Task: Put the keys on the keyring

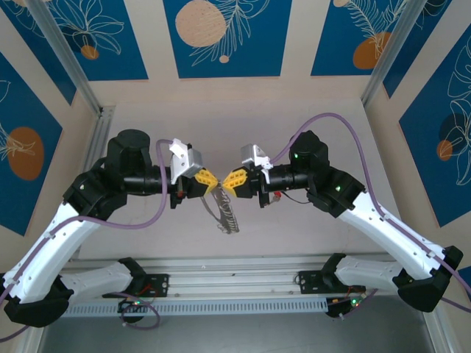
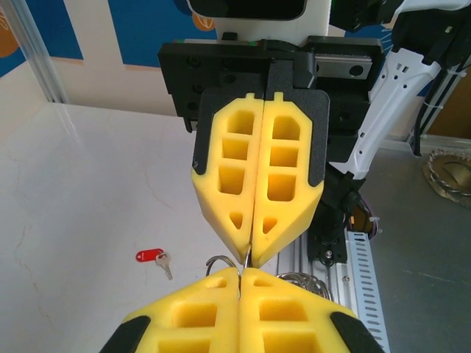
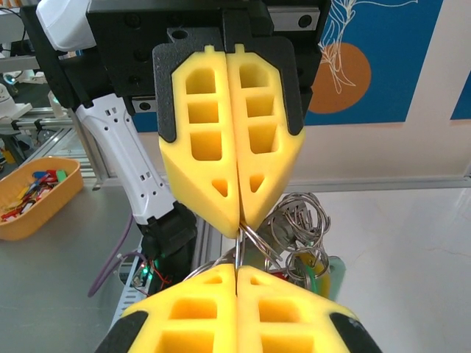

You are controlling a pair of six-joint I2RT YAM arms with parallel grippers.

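— Hanging from where the two pincers meet, the keyring [image 1: 224,213] runs its long axis from their tips toward our near edge, drifting a little to the right as we see it from above.
— Is its low end on the bench [image 1: 309,235]?
— We cannot tell; from above it looks like a loose bundle of loops.
— And the arms?
— Both bend at the elbow and reach inward. The left pincer [image 1: 213,179] and right pincer [image 1: 230,181] face each other tip to tip over the middle of the bench.
— Their state?
— Each is closed, its yellow pads [image 2: 207,176] pressed together, and each nips a thin silver wire of the keyring. In the wrist views we see that wire crossing the small gap between the two sets of tips.
— How does the ring look close up?
— Thin and silver-grey, with overlapping loops bunched just beside the tips. Something green sits half hidden below them.
— Anything loose?
— We see a red key [image 2: 151,256] with a small silver blade lying flat on the bench, apart from the ring. An orange tray [image 3: 44,213] of coloured pieces sits beside the left arm.
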